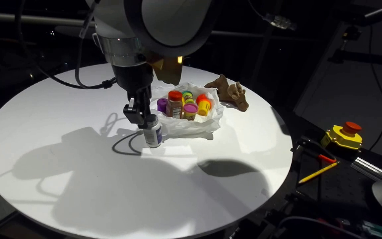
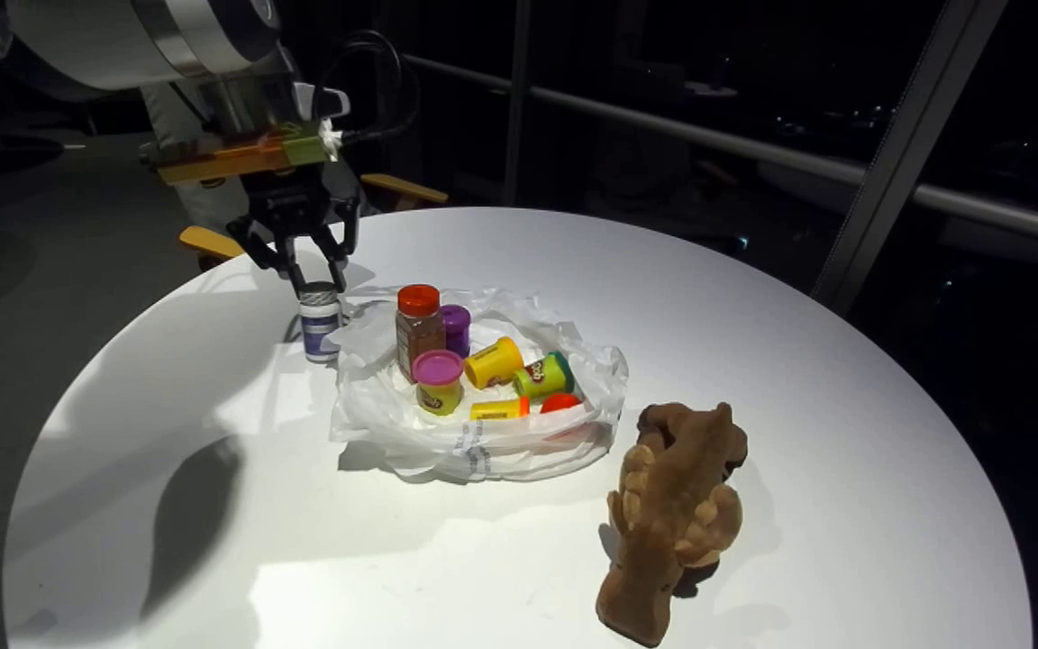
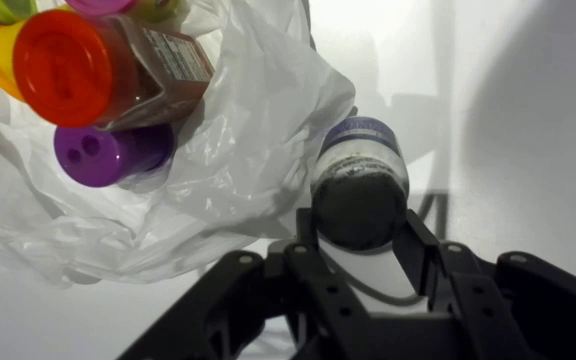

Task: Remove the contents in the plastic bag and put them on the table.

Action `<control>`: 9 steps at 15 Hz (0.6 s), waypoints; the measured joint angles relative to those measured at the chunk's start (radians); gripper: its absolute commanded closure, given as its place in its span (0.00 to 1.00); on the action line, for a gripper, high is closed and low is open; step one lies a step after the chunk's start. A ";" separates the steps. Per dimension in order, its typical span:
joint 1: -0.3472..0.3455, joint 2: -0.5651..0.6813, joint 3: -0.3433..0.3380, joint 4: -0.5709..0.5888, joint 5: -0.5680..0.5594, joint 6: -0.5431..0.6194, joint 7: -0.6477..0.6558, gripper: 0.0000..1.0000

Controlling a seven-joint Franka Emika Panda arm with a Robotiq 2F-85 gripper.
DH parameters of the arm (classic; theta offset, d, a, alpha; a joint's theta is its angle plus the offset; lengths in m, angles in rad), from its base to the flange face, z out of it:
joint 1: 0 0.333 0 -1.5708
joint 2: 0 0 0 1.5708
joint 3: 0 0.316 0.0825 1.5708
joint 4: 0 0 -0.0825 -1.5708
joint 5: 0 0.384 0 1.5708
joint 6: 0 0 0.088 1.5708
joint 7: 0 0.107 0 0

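The bottle is outside the bag, just beside its crumpled edge and nearly upright; whether its base bears on the table or hangs just above it, I can't say for sure. The gripper pinches it at the top, a jaw against either side, as the wrist view shows best. I take the step in hand to be setting this piece down. The next move, then, calls for making sure the base sits flat, letting the jaws part evenly, and rising straight up, so that the bottle doesn't topple and the loose film isn't snagged. Inside the bag, the jar stands upright toward the bottle's side, with the purple piece next to it and the pink-lidded tub close by; farther over are the yellow tub, the green tub, the orange-lidded tub and a red piece, the last partly hidden. All of these have yet to come out, so the task looks well short of done. The jar, tall and near, seems a sensible one to take after this. Across the bag from the bottle, the plush lies on the table, near the film but apart from it. Past the table's rim, in an exterior view, sit a stop button and a pencil.
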State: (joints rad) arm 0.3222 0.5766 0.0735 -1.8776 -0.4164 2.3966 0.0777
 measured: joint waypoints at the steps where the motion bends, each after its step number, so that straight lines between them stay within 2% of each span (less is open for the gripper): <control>1: 0.000 -0.003 0.000 -0.009 -0.004 0.030 -0.002 0.82; 3: -0.001 -0.007 -0.001 -0.026 -0.007 0.092 -0.007 0.82; 4: -0.001 -0.008 -0.002 -0.035 -0.007 0.124 -0.007 0.69; 5: -0.001 -0.009 -0.003 -0.043 -0.008 0.152 -0.008 0.32; 7: -0.003 -0.013 -0.005 -0.059 -0.008 0.196 -0.014 0.26; 9: -0.008 -0.019 -0.006 -0.076 -0.008 0.224 -0.019 0.10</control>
State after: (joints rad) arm 0.3143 0.5578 0.0672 -1.9534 -0.4243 2.6210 0.0585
